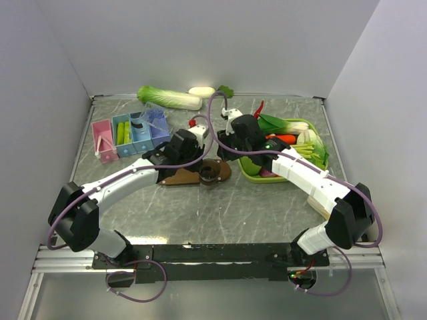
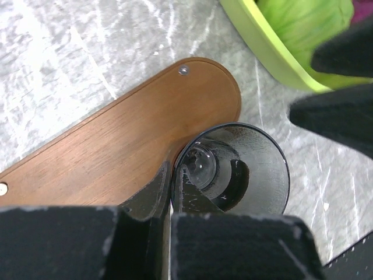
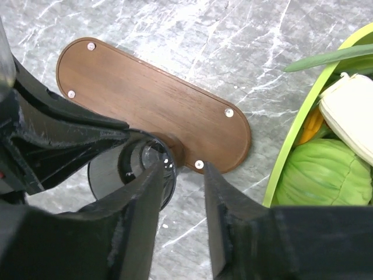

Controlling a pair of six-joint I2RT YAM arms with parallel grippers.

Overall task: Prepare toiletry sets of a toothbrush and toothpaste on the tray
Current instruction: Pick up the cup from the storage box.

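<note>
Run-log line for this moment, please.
left gripper: shut on tumbler rim | right gripper: open beside tumbler | tumbler: upright, at tray end

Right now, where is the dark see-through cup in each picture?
Top external: the tumbler is mid-table between the two arms, toward the tray's right end.
Left wrist: the tumbler is lower right of middle, against the tray's rounded end.
Right wrist: the tumbler is lower left, partly hidden by dark arm parts, by the tray's near edge.
Shared landmark: the brown wooden tray.
</note>
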